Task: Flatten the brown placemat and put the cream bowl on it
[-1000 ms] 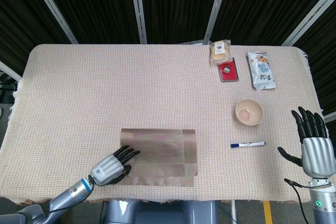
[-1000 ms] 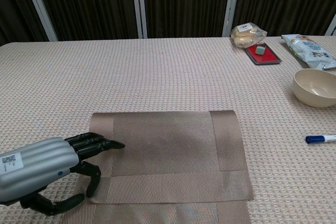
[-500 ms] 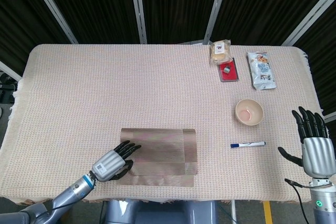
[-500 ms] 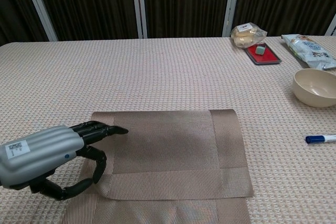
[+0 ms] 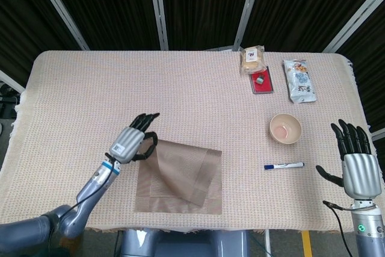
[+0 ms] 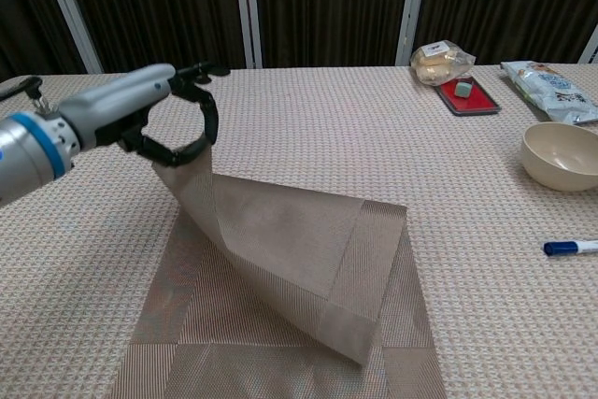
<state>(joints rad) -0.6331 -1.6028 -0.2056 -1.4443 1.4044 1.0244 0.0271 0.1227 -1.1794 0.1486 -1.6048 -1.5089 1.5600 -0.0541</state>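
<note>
Your left hand pinches one corner of the brown woven placemat w/ thumb and a finger curled round it, other fingers reaching fwd past the corner. That corner is lifted well off the table, so the placemat's top layer rises in a slanted sheet towards the hand, while its lower layer lies flat on the beige knitted tablecloth near the front edge. In the chest view the raised flap runs from the hand down to a fold at the mat's right side; the mat isn't flat.

Your right hand is upright at the table's front right corner, fingers straight and apart, thumb out to the side, holding nothing. It shows in the head view only.

The round cream bowl stands on the cloth, right of the placemat and well apart from it, between the mat and your right hand. Just in front of the bowl lies a white marker pen w/ blue cap.

At the back right: a clear-wrapped bun packet, touching a flat red tray w/ a small grey block on it, and beside those a white printed snack bag.
</note>
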